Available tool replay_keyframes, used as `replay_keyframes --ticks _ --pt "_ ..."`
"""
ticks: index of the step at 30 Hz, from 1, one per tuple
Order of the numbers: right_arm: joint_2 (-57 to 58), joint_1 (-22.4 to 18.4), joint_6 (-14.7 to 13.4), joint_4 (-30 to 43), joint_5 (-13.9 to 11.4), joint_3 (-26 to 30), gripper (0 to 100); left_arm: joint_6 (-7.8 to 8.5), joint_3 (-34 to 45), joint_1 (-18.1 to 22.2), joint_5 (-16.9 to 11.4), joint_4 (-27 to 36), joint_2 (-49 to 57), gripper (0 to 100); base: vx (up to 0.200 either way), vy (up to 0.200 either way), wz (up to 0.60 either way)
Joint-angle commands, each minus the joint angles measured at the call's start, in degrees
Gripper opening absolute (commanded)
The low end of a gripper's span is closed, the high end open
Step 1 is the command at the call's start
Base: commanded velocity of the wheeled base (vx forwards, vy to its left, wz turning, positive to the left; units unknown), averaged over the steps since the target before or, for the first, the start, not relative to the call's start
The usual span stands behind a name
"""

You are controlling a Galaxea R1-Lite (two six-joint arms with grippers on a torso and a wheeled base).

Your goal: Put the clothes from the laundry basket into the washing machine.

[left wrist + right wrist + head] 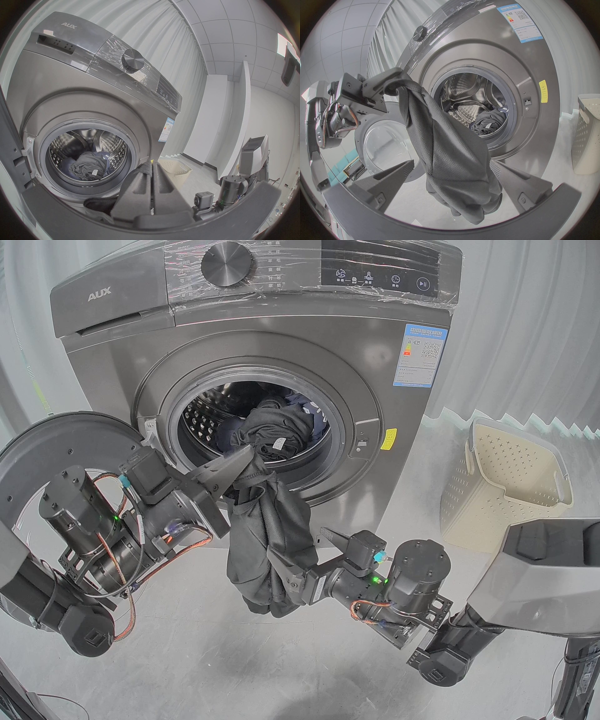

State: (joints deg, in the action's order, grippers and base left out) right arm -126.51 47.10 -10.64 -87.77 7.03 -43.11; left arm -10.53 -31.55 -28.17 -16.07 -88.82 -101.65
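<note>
**While one garment hangs outside, most of the load looks done**

Although dark clothes [275, 427] already lie heaped inside the washing machine [400, 446], one dark garment [269, 534] hangs just in front of its open mouth. The left hand [245, 457] is pinched tight on the garment's top, at the mouth's lower rim. The right hand [300, 555], lower before the machine, stands wide with cloth between its fingers. The laundry basket [506, 484] beside the machine looks empty, so this is likely the last piece.

dark garment [450, 150] hangs from left tool [393, 80], between spread fingers of right tool [451, 163]; clothes [487, 123] in drum [465, 90]
</note>
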Motion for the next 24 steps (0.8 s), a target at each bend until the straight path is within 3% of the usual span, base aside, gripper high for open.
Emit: replay_keyframes --ticks 1,9,24 --pt "-3.74 -0.43 0.27 0.06 -0.09 -3.39 100 -0.01 0.08 -0.13 -0.02 -0.04 0.22 0 0.0 0.0 0.0" --pt "-7.52 -2.54 0.97 0.15 -0.18 -8.84 100 0.07 0.26 -0.3 -0.02 -0.12 0.31 0 0.0 0.0 0.0" --pt "-4.79 -5.88 0.97 0.15 -0.27 -7.69 100 -0.01 0.52 -0.22 -0.1 -0.04 0.75 0 0.0 0.0 0.0"
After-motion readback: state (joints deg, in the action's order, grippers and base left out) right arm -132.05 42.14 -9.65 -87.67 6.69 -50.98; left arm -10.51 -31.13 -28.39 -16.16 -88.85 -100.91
